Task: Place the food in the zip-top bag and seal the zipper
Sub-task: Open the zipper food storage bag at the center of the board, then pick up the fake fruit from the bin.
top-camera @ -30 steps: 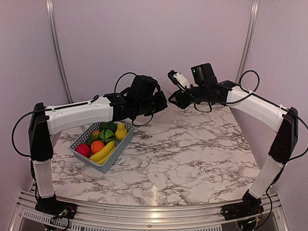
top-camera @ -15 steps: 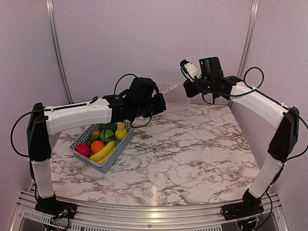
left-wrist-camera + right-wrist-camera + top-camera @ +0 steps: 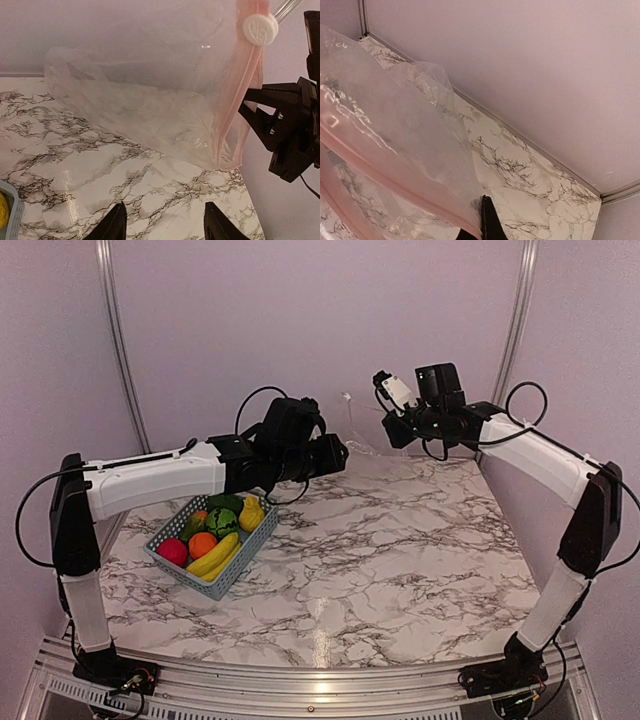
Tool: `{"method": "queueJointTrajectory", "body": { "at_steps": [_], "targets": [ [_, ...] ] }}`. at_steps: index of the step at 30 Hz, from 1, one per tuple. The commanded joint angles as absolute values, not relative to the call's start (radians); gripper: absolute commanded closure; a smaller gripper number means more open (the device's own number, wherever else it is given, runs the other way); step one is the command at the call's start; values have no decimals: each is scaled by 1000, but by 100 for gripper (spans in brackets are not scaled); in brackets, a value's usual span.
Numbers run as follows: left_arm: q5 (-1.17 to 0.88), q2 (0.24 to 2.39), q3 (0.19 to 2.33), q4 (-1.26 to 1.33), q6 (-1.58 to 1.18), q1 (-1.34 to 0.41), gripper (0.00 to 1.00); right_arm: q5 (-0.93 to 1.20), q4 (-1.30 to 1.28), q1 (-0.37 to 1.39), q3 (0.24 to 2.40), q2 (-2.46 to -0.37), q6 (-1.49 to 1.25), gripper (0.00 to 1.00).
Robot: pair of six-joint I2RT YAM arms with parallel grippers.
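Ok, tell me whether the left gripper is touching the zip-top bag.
Apart. In the left wrist view the left gripper is open, with table showing between it and the zip-top bag.

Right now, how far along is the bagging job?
Done: the zip-top bag is picked up. In hand: the right gripper is shut on its zipper edge, bag hanging; the left gripper is open, empty, facing it. Left: all the food lies in the basket, so loading and sealing remain.
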State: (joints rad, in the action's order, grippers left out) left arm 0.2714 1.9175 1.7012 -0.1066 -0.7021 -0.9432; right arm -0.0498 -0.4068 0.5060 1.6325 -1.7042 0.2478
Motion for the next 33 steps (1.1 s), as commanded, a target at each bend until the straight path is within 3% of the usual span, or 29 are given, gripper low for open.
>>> {"method": "queueJointTrajectory", "body": {
  "at_steps": [1, 6, 15, 23, 27, 33],
  "targets": [
    [381, 1838, 1719, -207, -531, -937, 36, -13, -399, 458, 1606, -1652, 272, 100],
    [527, 1729, 1638, -286, -394, -909, 24, 15, -416, 370, 1602, -1624, 307, 100],
    [511, 1518, 1379, -361, -525, -822, 26, -110, -418, 158, 1623, -1579, 321, 100],
    [296, 1543, 1310, -203, -641, -825, 35, 423, -530, 280, 1376, -1553, 175, 100],
    [313, 1615, 1429, -319, -640, -824, 34, 476, -532, 350, 1315, -1570, 163, 100],
    [300, 1618, 1430, -459, -603, -817, 30, 506, -524, 352, 1325, -1621, 192, 100]
  ]
}}
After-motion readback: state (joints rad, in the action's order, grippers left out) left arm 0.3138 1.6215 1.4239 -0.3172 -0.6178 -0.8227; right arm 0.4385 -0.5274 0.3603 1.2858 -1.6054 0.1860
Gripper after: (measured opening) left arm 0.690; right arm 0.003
